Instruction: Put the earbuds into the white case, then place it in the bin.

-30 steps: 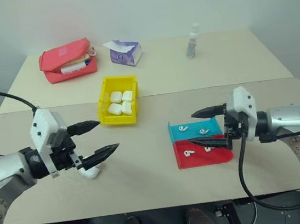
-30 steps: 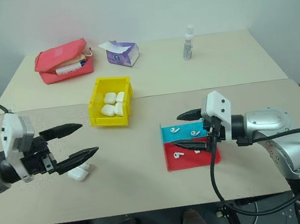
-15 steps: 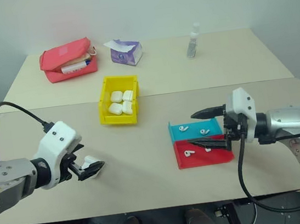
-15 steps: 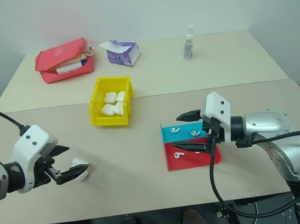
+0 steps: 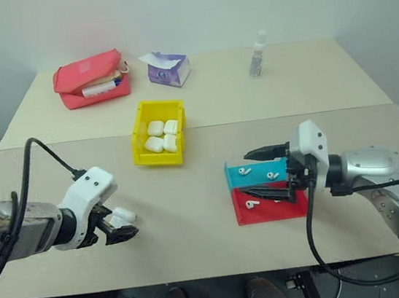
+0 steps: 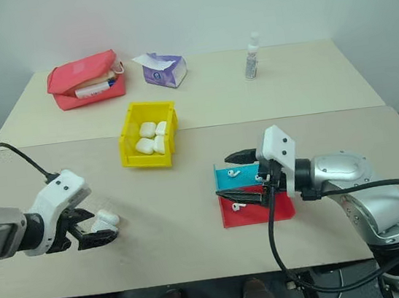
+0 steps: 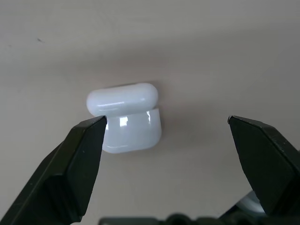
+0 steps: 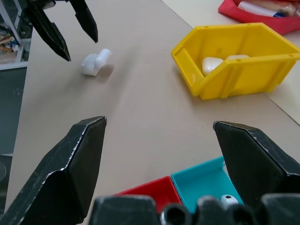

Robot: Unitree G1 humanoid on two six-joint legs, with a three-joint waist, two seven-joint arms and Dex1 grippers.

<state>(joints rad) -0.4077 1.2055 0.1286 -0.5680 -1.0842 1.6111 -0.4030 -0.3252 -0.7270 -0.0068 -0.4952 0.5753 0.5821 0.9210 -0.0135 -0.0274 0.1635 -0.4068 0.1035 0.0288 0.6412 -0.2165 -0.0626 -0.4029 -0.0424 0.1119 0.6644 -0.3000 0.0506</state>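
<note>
The white case point(image 5: 122, 216) lies on the desk point(image 5: 191, 194) in the lower left of the left eye view, its lid flipped open. The left claw point(image 5: 116, 227) hangs over it with both fingers spread wide; in the left wrist view one fingertip point(image 7: 91, 136) sits just beside the case and the other stands well apart, so nothing is gripped.

The yellow bin point(image 5: 158, 133) stands above the middle of the frame, left of centre, with several white cases point(image 5: 162, 135) inside it.

At the centre right, a teal tray point(image 5: 256, 173) and a red tray point(image 5: 269, 204) lie touching each other. The earbuds point(image 5: 244, 170) rest in them: two in the teal tray and two in the red tray. The right claw point(image 5: 262, 174) hovers over these trays, wide open and empty.

Along the far edge of the desk, at the top of the frame, are a red pouch point(image 5: 91, 79), a purple tissue pack point(image 5: 168, 69) and a small clear bottle point(image 5: 256, 56).
</note>
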